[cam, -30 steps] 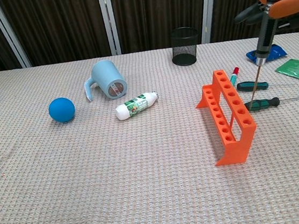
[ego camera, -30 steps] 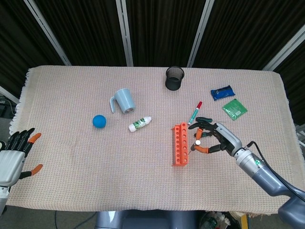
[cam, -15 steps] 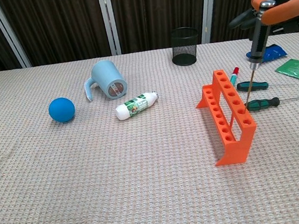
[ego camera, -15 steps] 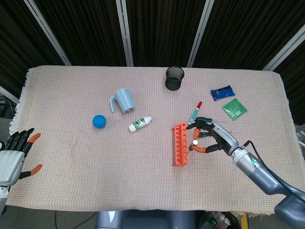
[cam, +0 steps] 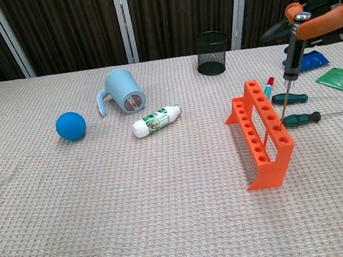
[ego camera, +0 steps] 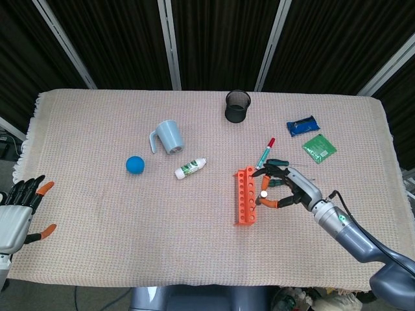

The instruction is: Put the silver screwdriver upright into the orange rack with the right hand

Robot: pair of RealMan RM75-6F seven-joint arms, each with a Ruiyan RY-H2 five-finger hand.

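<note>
The right hand (cam: 317, 16) pinches the silver screwdriver (cam: 289, 65) near its top, holding it almost upright so the thin shaft can drop into a hole; the tip sits at the right end of the orange rack (cam: 261, 130). Whether the tip has entered the hole is hard to make out. The left hand (ego camera: 18, 208), fingers spread and holding nothing, is cut off at the frame edge

Staged robot test bench, lab-like: table under beige woven cloth (ego camera: 97, 129), black curtain backdrop with metal struts (ego camera: 170, 42) behind it, unrelated props scattered around the mesh pen cup (ego camera: 237, 105) — ball, mug, bottle, packets.
</note>
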